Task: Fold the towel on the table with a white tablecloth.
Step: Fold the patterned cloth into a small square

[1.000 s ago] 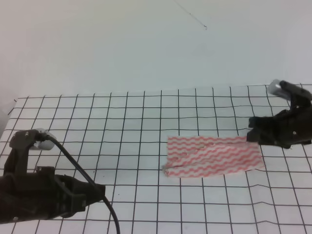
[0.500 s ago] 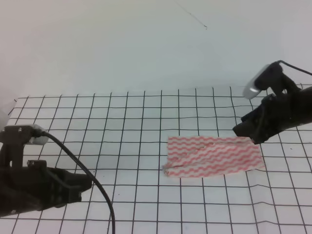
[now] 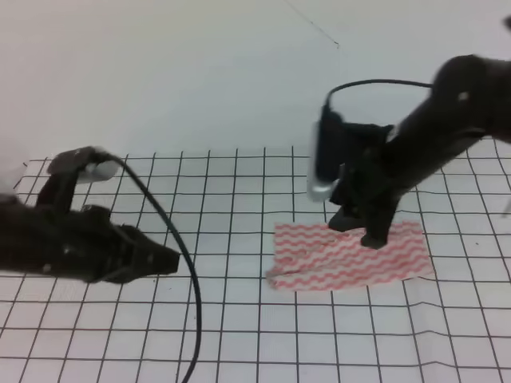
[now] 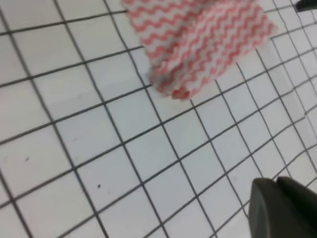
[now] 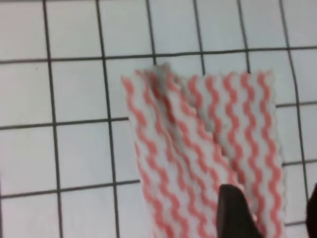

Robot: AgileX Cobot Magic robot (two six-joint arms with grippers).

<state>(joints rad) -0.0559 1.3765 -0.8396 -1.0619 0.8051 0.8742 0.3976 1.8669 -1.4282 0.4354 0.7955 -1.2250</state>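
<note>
1. The bench is covered by the white tablecloth (image 3: 239, 335), printed with a grid of thin black lines; slight wrinkles are seen along its near right edge.
2. The left claw (image 3: 164, 262) is held low over the cloth at the left of the exterior view, well apart from the towel, pointing toward it; whether it is released or clenched cannot be told. A black cable (image 3: 180, 263) is looped from its arm down to the near edge.
3. The towel (image 3: 347, 257) is laid flat right of centre, its pink-red wavy stripes uppermost, with its left end rumpled.
4. The right claw (image 3: 363, 227) is positioned over the towel's far edge, pointing down; in the right wrist view one dark finger (image 5: 235, 210) is seen over the striped cloth, with the other at the picture's edge, so the claw is released.
</note>
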